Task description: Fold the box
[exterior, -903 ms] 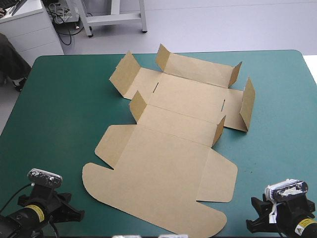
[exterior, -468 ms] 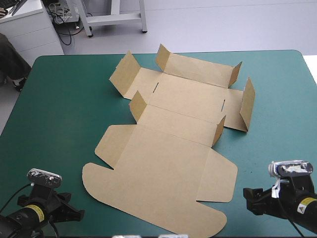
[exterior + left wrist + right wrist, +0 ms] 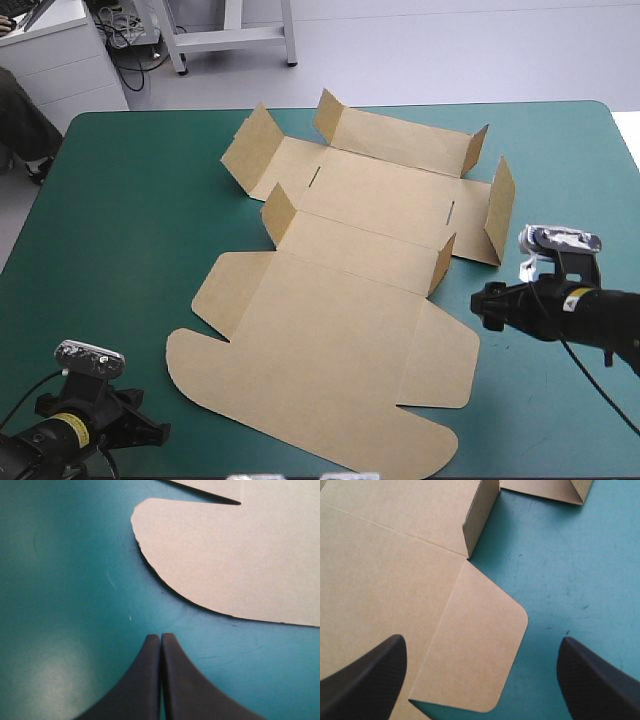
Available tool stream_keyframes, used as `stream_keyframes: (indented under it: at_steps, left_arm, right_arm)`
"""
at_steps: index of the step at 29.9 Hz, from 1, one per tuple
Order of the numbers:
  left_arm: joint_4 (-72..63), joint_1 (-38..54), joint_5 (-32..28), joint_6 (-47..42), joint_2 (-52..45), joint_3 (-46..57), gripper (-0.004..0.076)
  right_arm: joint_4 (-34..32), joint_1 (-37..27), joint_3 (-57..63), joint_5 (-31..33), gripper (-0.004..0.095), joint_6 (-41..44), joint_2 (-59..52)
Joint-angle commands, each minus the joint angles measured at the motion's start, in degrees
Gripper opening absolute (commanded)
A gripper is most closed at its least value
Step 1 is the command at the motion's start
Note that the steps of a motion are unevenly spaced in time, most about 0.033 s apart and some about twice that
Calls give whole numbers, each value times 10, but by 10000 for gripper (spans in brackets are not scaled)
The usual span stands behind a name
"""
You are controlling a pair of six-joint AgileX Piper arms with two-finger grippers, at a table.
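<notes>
Teal-green cover (image 3: 120,220) is carrying the box (image 3: 340,300) near table centre, the brown sheet lying mostly flat.

Progress, by my read: barely begun.
- Small end tabs (image 3: 278,212) and the two side flaps (image 3: 500,210) are standing up along their creases, but no wall is sitting raised and tucked.
- The two slits (image 3: 314,177) in the base panel are showing empty.
- Lid panel (image 3: 330,340) is lying flat on the near side, its rounded flaps spreading out on the cover.

Remaining, as I'm judging it: lifting the long walls, folding the side flaps over, tucking them in, and ending with an open tray.

Right gripper (image 3: 481,640) is hovering with fingers wide apart, holding nothing. The lid's rounded side flap (image 3: 470,650) is lying under and between the jaws. A raised tab (image 3: 480,515) is standing just ahead of them. One finger is sitting over the lid panel, the other over bare cover. It's probably lining up on that flap or the wall corner ahead, but that's a guess only.

Left gripper (image 3: 160,637) is sitting low over the cover with fingers pressed together into one point, gripping nothing. The rounded corner of the lid's front flap (image 3: 210,555) is lying ahead of the jaws, apart from them, with no contact.
</notes>
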Motion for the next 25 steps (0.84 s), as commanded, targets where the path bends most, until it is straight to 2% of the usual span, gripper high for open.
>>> stream_keyframes:
  at_steps: [1,12,21,25]
  left_arm:
    - [7,-3,-25,-5,4,-17,-32]
    - [7,-3,-25,-5,4,-17,-32]
    - [7,-3,-25,-5,4,-17,-32]
    - [7,-3,-25,-5,4,-17,-32]
  right_arm:
    - [16,2,-40,-50,757,8,52]
    - [60,2,-105,-132,757,23,243]
    - [60,2,-179,-134,754,22,377]
    - [60,2,-194,-132,721,22,414]
